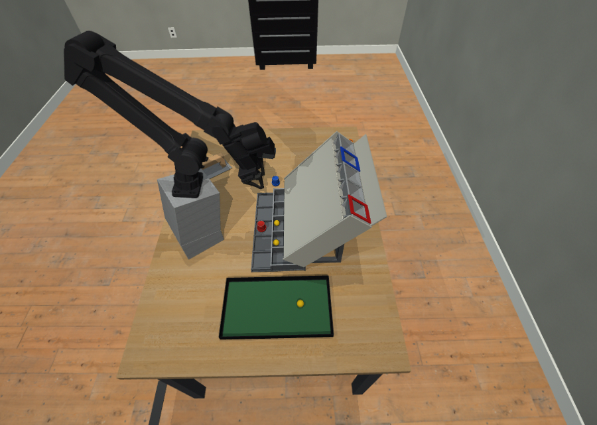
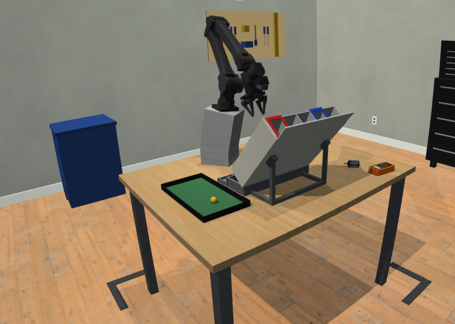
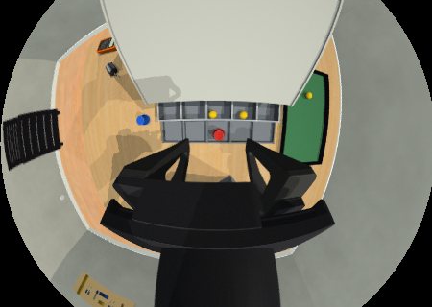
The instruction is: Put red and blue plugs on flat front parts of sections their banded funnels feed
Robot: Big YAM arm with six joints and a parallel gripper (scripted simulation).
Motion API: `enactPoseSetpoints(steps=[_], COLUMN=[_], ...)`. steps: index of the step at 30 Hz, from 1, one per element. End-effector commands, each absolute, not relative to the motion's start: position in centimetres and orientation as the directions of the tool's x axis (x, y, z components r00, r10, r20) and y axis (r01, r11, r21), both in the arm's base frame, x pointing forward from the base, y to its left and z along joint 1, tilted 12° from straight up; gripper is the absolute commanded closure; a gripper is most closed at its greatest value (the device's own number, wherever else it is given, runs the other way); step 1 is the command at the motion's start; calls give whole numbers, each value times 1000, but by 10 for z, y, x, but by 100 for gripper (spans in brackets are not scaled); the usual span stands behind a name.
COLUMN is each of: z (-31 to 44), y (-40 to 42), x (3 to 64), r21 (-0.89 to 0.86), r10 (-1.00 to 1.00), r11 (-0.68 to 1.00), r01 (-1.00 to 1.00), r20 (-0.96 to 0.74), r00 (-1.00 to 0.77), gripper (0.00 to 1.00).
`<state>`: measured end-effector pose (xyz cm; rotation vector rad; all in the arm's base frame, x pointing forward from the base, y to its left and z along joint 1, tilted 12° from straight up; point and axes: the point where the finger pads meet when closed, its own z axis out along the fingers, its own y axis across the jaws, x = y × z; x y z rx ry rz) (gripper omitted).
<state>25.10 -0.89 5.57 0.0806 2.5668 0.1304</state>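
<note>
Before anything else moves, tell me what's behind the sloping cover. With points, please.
No pipes show: the cover (image 1: 313,189) (image 3: 221,40) hides them. Only the funnel openings show past its top edge, one banded red (image 1: 351,203) (image 2: 267,120), one blue (image 1: 343,155) (image 2: 312,111).

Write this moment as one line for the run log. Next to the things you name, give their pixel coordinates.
claw (image 1: 260,178) (image 2: 258,113) (image 3: 217,143): open, above table | red plug (image 1: 261,226) (image 3: 219,134): middle front section | blue plug (image 1: 275,181) (image 3: 143,120): on table (image 1: 173,323) (image 2: 176,168) (image 3: 96,93)

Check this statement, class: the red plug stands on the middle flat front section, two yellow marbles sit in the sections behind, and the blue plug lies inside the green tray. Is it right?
Not quite: the blue plug is on the wooden table, outside the green tray, as the top view shows. The rest holds.
</note>
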Motion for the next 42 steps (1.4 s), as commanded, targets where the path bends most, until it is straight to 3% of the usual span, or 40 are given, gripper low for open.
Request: enactPoseSetpoints(steps=[1, 15, 42], z=[73, 58, -30], y=[-3, 45, 219], x=[271, 285, 304], r21=[117, 128, 124], r10=[90, 90, 61], r11=[993, 991, 992], r01=[28, 27, 31], r20=[-569, -521, -241], r00=[-817, -849, -969], gripper=[37, 37, 37])
